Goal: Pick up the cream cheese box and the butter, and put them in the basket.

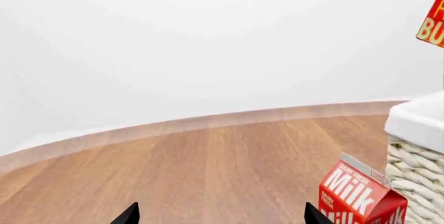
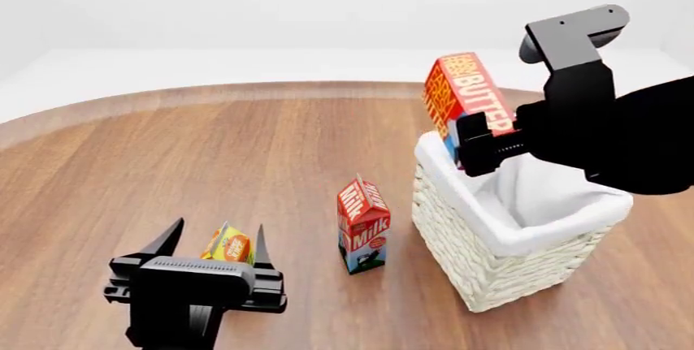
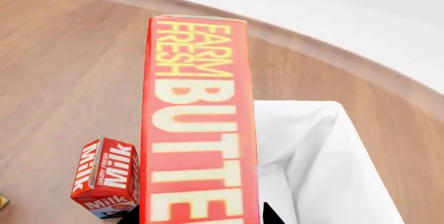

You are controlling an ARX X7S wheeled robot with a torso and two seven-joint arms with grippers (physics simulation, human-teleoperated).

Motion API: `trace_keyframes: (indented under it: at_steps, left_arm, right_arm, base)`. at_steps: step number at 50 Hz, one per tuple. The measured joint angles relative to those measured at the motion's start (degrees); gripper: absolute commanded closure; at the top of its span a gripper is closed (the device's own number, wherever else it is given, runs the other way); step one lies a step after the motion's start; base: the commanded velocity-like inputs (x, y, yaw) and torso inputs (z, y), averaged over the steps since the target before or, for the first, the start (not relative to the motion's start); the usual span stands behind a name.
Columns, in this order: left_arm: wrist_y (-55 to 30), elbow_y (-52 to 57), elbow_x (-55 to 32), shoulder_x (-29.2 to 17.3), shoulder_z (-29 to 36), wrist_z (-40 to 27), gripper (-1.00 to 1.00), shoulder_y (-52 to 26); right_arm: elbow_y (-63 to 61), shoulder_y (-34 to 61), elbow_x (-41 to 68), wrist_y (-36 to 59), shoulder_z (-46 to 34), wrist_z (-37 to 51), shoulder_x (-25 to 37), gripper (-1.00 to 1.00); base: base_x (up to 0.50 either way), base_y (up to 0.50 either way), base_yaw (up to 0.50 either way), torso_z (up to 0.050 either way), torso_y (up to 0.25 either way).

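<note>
Wooden table [image 2: 217, 155]: butter [image 2: 466, 94] clamped in right jaws above basket [image 2: 509, 261].

Beyond the left hand [image 1: 220, 214] fingertips, the milk carton [image 1: 361, 195] stands beside the basket [image 1: 416, 151], butter [image 1: 433, 21] above.

I see bright, even, diffuse light | shadows faint, soft, under milk carton [image 2: 363, 226] & basket [image 2: 488, 265] | no glare | renders sharp, no blur.
</note>
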Motion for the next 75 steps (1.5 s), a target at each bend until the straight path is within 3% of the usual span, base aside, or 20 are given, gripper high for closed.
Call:
trace_keyframes:
  at_steps: [41, 75]
  left_arm:
    - [0.2, -0.3, -0.1, -0.2, 0.5, -0.4, -1.00, -0.2]
    - [0.4, -0.5, -0.2, -0.5, 0.9, -0.7, -1.00, -0.4]
  right_arm:
    - [1.6, -4.4, -10.2, -3.6, -5.4, -8.1, 6.7, 1.00]
    - [8.4, -5.4, -16.5, -6.5, -10.6, -13.3, 4.1, 1.00]
  base:
    - [0.00, 0.00, 0.00, 0.000, 0.001]
    - [0.00, 0.00, 0.00, 0.000, 0.001]
